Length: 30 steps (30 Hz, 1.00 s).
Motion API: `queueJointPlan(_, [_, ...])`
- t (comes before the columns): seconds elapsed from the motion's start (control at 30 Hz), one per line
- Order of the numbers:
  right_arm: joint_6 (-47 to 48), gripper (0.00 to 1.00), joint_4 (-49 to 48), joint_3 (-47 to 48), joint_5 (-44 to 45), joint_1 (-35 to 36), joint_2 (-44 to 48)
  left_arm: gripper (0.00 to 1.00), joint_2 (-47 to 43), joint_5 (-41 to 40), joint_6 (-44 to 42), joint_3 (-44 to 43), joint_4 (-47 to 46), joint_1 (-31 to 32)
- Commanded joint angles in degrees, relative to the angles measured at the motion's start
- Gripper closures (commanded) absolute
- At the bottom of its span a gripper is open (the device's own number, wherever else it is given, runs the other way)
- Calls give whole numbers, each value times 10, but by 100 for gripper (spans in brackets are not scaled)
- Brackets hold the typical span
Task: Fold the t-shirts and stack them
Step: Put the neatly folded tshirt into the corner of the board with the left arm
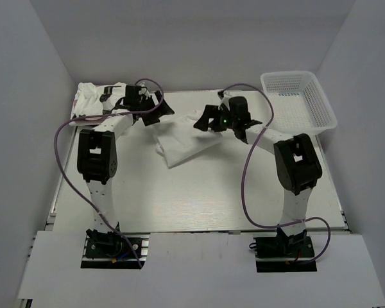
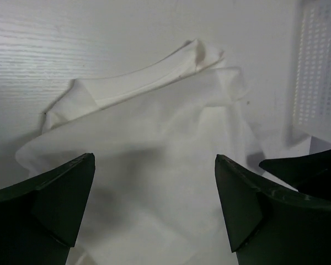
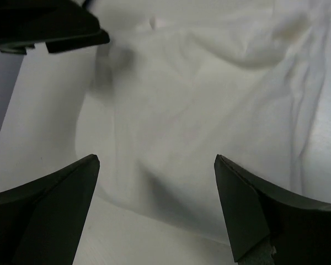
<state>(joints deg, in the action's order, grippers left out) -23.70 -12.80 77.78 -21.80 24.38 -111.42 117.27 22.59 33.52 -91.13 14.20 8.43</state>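
A crumpled white t-shirt (image 1: pixel 179 141) is laid on the table (image 1: pixel 192 199) between the left gripper (image 1: pixel 157 110) and right gripper (image 1: pixel 204 122), both spread wide, empty. More t-shirts (image 1: pixel 93 96) are heaped far left; a mesh basket (image 1: pixel 301 112) is set far right

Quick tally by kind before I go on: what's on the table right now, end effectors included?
T-shirt lying alone: 1
Heap of t-shirts, number inside unclear: 1
Basket: 1
End effectors: 2 (left end effector, right end effector, both open)
Total: 5
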Motion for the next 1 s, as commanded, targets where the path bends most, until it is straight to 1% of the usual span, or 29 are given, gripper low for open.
queueJointPlan(0.0, [-42,10,-57,-51,-60,14,-33,0,70,96,-49,-31,48,-1])
queueJointPlan(0.03, [-46,10,-50,-61,-55,21,-35,0,88,102,-58,-38,58,-1])
queueJointPlan(0.1, [-45,10,-43,-88,-54,31,-33,0,94,95,-84,-33,91,-1])
queueJointPlan(0.13, [-42,10,-40,-133,-51,34,-21,0,94,95,-97,-20,103,-1])
queueJointPlan(0.17, [-42,10,-49,-154,-45,37,-14,0,84,89,-115,-7,118,-1])
queueJointPlan(0.2, [-42,10,-53,-175,-33,50,-4,0,73,78,-115,33,118,-1])
queueJointPlan(0.23, [-47,10,-62,-234,-26,56,30,0,59,78,-122,59,118,-1])
queueJointPlan(0.27, [-48,10,-64,-254,-22,60,43,0,19,71,-122,119,96,-1])
queueJointPlan(0.3, [-71,10,-62,-270,19,73,81,0,-4,71,-122,150,83,-1])
queueJointPlan(0.33, [-72,10,-92,-329,32,89,93,0,-30,77,-122,181,67,4])
queueJointPlan(0.37, [-78,10,-94,-340,35,104,102,0,-55,77,-116,231,43,5])
queueJointPlan(0.4, [-91,10,-99,-361,42,113,121,0,-109,72,-116,253,37,5])
queueJointPlan(0.43, [-94,10,-106,-368,43,120,138,0,-134,62,-116,273,37,10])
queueJointPlan(0.47, [-97,10,-109,-383,57,144,159,0,-181,38,-111,303,37,10])
queueJointPlan(0.5, [-93,10,-109,-398,64,152,171,0,-181,24,-111,311,37,10])
queueJointPlan(0.53, [-89,10,-106,-403,72,160,195,0,-220,12,-111,316,43,10])
queueJointPlan(0.6, [-71,10,-89,-421,111,179,228,0,-251,-10,-111,316,56,10])
queueJointPlan(0.73, [-43,10,-66,-415,164,180,285,0,-299,-23,-106,297,73,10])
queueJointPlan(0.87, [-31,10,-50,-377,187,177,302,0,-343,-23,-106,313,67,10])
queueJointPlan(0.97, [-30,10,-61,-366,198,176,284,0,-361,2,-106,348,48,15])
